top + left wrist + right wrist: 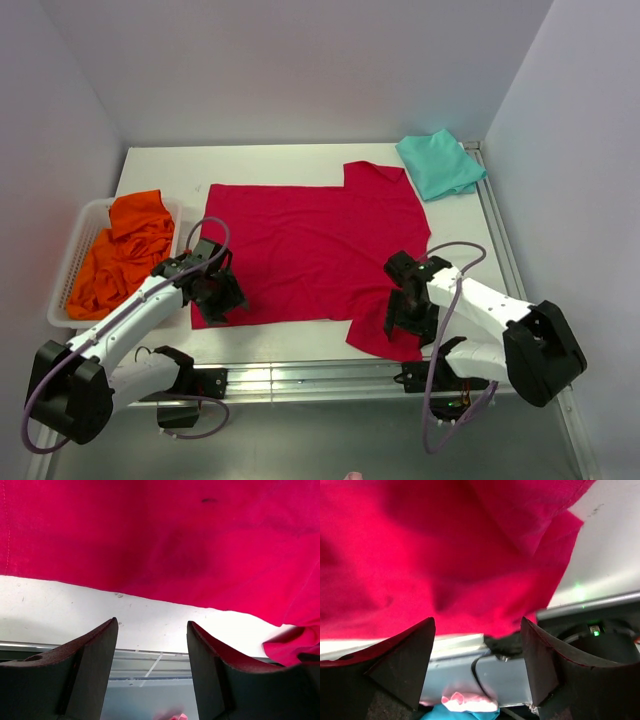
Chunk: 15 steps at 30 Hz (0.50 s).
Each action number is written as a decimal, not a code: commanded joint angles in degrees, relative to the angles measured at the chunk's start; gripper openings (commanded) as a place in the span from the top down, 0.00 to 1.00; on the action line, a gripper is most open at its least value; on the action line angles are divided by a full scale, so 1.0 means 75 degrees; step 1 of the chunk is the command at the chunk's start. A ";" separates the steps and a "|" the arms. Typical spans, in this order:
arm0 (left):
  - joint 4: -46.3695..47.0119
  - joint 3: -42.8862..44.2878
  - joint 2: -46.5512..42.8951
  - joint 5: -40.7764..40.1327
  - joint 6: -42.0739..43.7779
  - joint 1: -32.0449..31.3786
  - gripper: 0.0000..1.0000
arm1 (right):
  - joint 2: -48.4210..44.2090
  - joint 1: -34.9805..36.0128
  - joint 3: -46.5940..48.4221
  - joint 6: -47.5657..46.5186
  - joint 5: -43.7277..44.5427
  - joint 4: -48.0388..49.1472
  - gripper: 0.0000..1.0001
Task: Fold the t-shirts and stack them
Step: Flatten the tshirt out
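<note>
Jaws on the left arm (130,320) stood apart with nothing between them, low over the bare counter (270,165) strip just off the near hem of the red t-shirt (310,250), at its near-left corner. Right arm (480,300) jaws were apart too, set at the near sleeve of that shirt; the right wrist view had red cloth (445,555) filling the frame beyond the tips, and I couldn't tell if any of it sat between them. The white slatted basket (68,270) sat on the left side of the counter, holding a crumpled heap of orange garments (125,250), part of it draped over the far rim. The red shirt lay spread flat mid-counter, its collar end toward the right. Its far sleeve reached up just beside the folded teal t-shirt (438,163) in the far right corner; touching or not, can't say. The near sleeve lay bunched close to the front metal rail (300,375). In the left wrist view the hem (175,535) ran as a clean edge over the white counter (75,605). Open counter showed along the far edge, between basket and shirt, and down the right side next to the side rail (497,230).
</note>
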 commanded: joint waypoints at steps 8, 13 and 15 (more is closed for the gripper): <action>-0.0311 0.0125 -0.0371 -0.0201 0.0249 -0.0034 0.37 | 0.0527 0.0055 -0.1133 0.0483 -0.0190 0.1547 0.40; -0.0311 0.0008 -0.0383 -0.0341 0.0179 -0.0022 0.38 | 0.0539 0.0055 -0.1099 0.0541 -0.0085 0.1548 1.00; -0.0288 0.0019 -0.0313 -0.0353 0.0167 -0.0023 0.38 | 0.0445 0.0055 -0.1052 0.0518 -0.0003 0.1454 1.00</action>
